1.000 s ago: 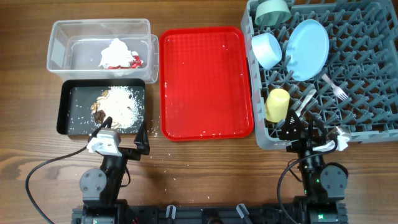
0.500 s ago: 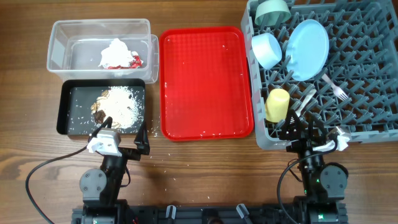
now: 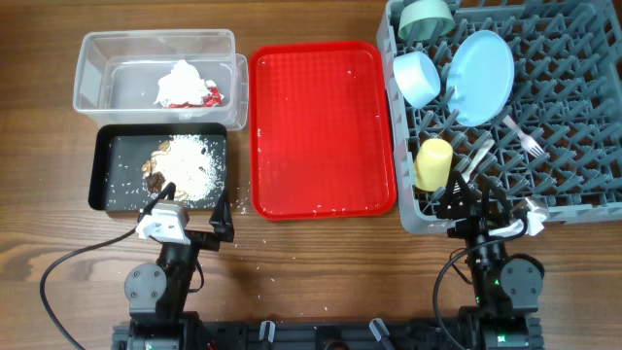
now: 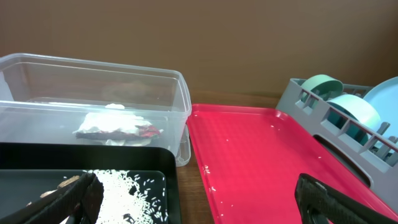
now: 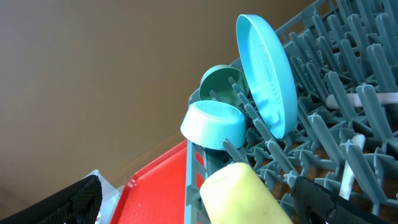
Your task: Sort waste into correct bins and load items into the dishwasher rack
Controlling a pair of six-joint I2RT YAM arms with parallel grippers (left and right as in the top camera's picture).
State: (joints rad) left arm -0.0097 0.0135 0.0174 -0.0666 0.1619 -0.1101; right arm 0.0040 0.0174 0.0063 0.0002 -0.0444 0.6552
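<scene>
The grey dishwasher rack (image 3: pixel 564 185) at the right holds the light blue plate (image 3: pixel 481 78), light blue bowl (image 3: pixel 418 78), pale green bowl (image 3: pixel 426 17), yellow cup (image 3: pixel 433 163), white fork (image 3: pixel 523 138) and white spoon (image 3: pixel 476 156). The clear tub (image 3: pixel 97 58) holds the red-and-white wrapper with tissue (image 3: pixel 185 86). The black tray (image 3: pixel 107 165) holds rice and brown scraps (image 3: pixel 190 165). My left gripper (image 3: pixel 192 206) is open and empty at the black tray's near edge (image 4: pixel 199 208). My right gripper (image 3: pixel 471 199) is open at the rack's near wall, with the yellow cup (image 5: pixel 239 193) just ahead.
A flat red serving tray (image 3: pixel 321 126) lies between the bins and the rack, with a few rice grains on it (image 4: pixel 261 155). Loose grains dot the wooden table near the black tray's right corner (image 3: pixel 238 209).
</scene>
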